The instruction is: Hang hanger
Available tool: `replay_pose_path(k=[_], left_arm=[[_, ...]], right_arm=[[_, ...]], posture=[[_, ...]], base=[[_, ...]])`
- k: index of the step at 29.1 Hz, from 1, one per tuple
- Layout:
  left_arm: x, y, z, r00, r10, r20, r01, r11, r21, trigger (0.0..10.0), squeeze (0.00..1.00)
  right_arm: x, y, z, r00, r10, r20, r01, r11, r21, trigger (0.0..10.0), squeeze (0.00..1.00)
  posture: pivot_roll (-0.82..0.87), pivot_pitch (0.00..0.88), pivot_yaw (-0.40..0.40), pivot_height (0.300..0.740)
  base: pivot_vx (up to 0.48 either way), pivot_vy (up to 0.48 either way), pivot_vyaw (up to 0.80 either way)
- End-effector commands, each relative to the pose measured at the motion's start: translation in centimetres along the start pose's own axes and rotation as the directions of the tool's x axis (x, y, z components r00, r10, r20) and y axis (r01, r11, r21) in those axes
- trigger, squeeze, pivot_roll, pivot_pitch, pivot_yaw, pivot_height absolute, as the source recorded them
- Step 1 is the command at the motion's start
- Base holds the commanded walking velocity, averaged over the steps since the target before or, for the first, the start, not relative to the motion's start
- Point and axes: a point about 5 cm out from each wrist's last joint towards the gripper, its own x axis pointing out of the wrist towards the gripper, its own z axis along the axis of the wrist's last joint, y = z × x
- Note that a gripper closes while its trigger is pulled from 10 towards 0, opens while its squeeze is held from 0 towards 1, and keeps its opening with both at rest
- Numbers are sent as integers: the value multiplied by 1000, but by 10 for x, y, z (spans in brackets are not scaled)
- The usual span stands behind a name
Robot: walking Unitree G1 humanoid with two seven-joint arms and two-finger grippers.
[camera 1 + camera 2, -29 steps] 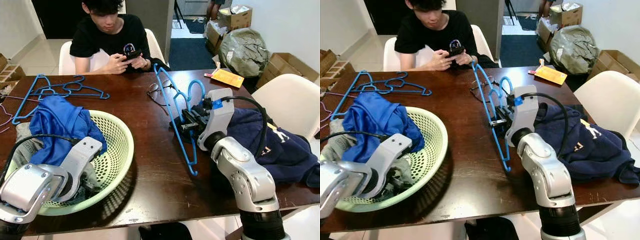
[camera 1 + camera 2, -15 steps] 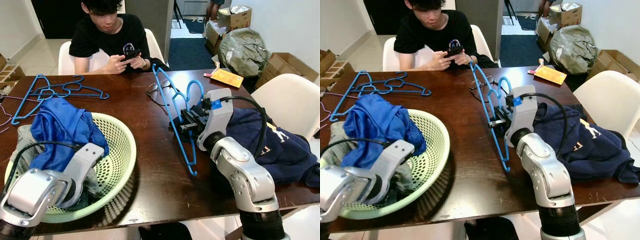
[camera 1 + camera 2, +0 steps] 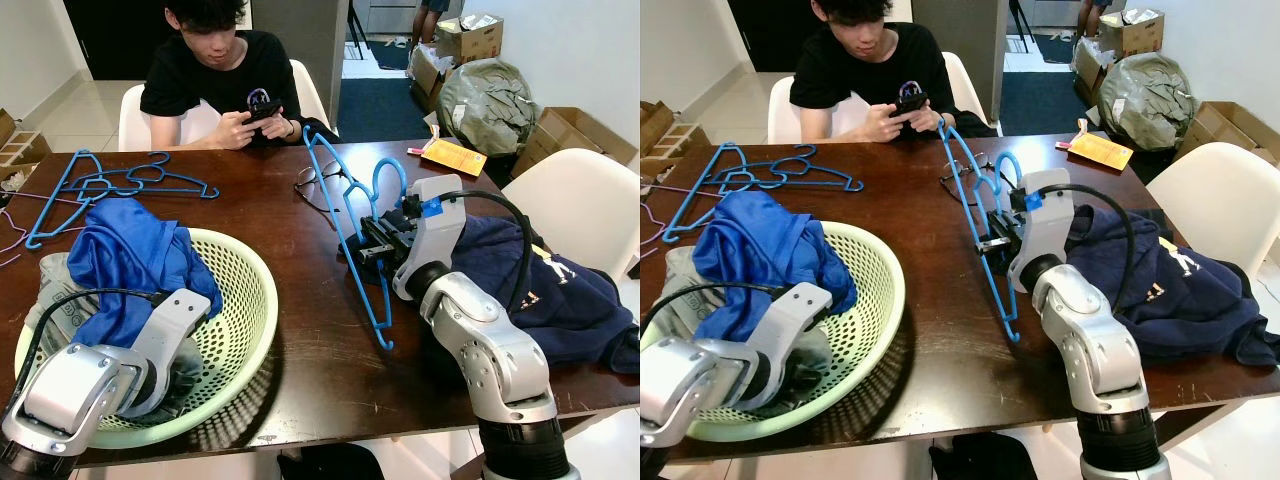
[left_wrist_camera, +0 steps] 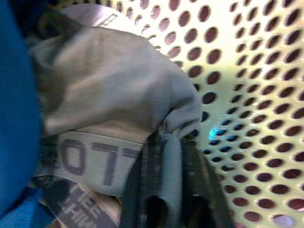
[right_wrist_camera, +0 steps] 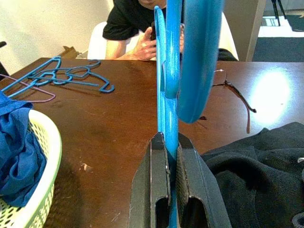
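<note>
Hidden from view: the left gripper (image 4: 168, 199) sat deep inside the green basket (image 3: 245, 300), and the head views lost its fingers behind the basket's wall and the laundry.
Left gripper: in the left wrist view its black fingers were pinching a fold of grey cloth (image 4: 118, 95), with blue cloth (image 3: 135, 265) heaped beside it.
Right gripper: the right gripper (image 5: 172, 164) was pressed together on the blue hanger (image 3: 352, 225), the thin plastic bar caught between both fingers.
Hanger position: it stood on edge above the brown table (image 3: 300, 350), one end lower and clear of the tabletop near the robot, the other raised towards the seated person (image 3: 220, 75).
Hanger look: bright blue plastic, thin, with a rounded hook (image 3: 390, 180) curving up just above the gripper.
Nearby: a dark sweatshirt (image 3: 560, 290) lay beside the right arm; spare blue hangers (image 3: 115, 180) and eyeglasses (image 3: 315, 180) rested farther off.
</note>
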Motion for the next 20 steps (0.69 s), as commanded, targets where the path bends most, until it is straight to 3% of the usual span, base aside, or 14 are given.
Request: replay_pose_path(k=[1, 5, 7, 8, 9, 10, 11, 13, 14, 15, 16, 18, 19, 20], left_arm=[[6, -2, -7, 999, -4, -37, 3, 1000, -21, 0, 0], [1, 8, 6, 999, 33, 41, -31, 999, -44, 0, 0], [-10, 18, 30, 981, 61, 182, -47, 995, -85, 0, 0], [-10, 18, 30, 981, 61, 182, -47, 995, -85, 0, 0], [-23, 25, 51, 950, 82, 301, -51, 993, -111, 0, 0], [-42, 34, 76, 891, 100, 444, -39, 989, -145, 0, 0], [-42, 34, 76, 891, 100, 444, -39, 989, -145, 0, 0], [-91, 48, 120, 709, 107, 697, 48, 979, -200, 0, 0], [-109, 51, 132, 641, 99, 761, 91, 975, -204, 0, 0], [-109, 51, 132, 641, 99, 761, 91, 975, -204, 0, 0], [-130, 55, 145, 554, 79, 829, 168, 964, -205, 0, 0], [-130, 55, 145, 554, 79, 829, 168, 964, -205, 0, 0], [-152, 55, 157, 455, 43, 889, 236, 957, -167, 0, 0], [-152, 55, 157, 455, 43, 889, 236, 957, -167, 0, 0]], right_arm=[[1, 0, 1, 1000, -2, 2, 2, 1000, -17, 10000, 0], [2, 0, 2, 1000, -6, 5, 6, 1000, -16, 10000, 0], [3, 0, 2, 1000, -9, 9, 10, 1000, -12, 10000, 0], [3, 0, 2, 1000, -9, 9, 10, 1000, -12, 10000, 0], [4, -1, 2, 1000, -12, 13, 12, 1000, -7, 10000, 0], [5, -1, 3, 1000, -15, 17, 15, 1000, 2, 10000, 0], [5, -1, 3, 1000, -15, 17, 15, 1000, 2, 10000, 0], [7, -1, 3, 999, -20, 27, 19, 1000, 21, 10000, 0], [7, -1, 4, 999, -21, 30, 21, 999, 27, 10000, 0], [7, -1, 4, 999, -21, 30, 21, 999, 27, 10000, 0], [8, -1, 4, 999, -23, 32, 22, 999, 33, 10000, 0], [8, -1, 4, 999, -23, 32, 22, 999, 33, 10000, 0], [8, -1, 4, 999, -26, 35, 24, 999, 41, 10000, 0], [8, -1, 4, 999, -26, 35, 24, 999, 41, 10000, 0]], posture=[[40, 104, -31, 735], [43, 100, -29, 735], [49, 97, -29, 735], [49, 97, -29, 735], [54, 94, -27, 735], [61, 91, -26, 735], [61, 91, -26, 735], [68, 89, -25, 735], [68, 89, -25, 735], [68, 89, -25, 735], [78, 84, -23, 735], [78, 84, -23, 735], [84, 82, -23, 735], [84, 82, -23, 735]], base=[[0, 0, 0], [0, 0, 0], [0, 0, 0], [0, 0, 0], [0, 0, 0], [0, 0, 0], [0, 0, 0], [0, 0, 0], [0, 0, 0], [0, 0, 0], [0, 0, 0], [0, 0, 0], [0, 0, 0], [0, 0, 0]])
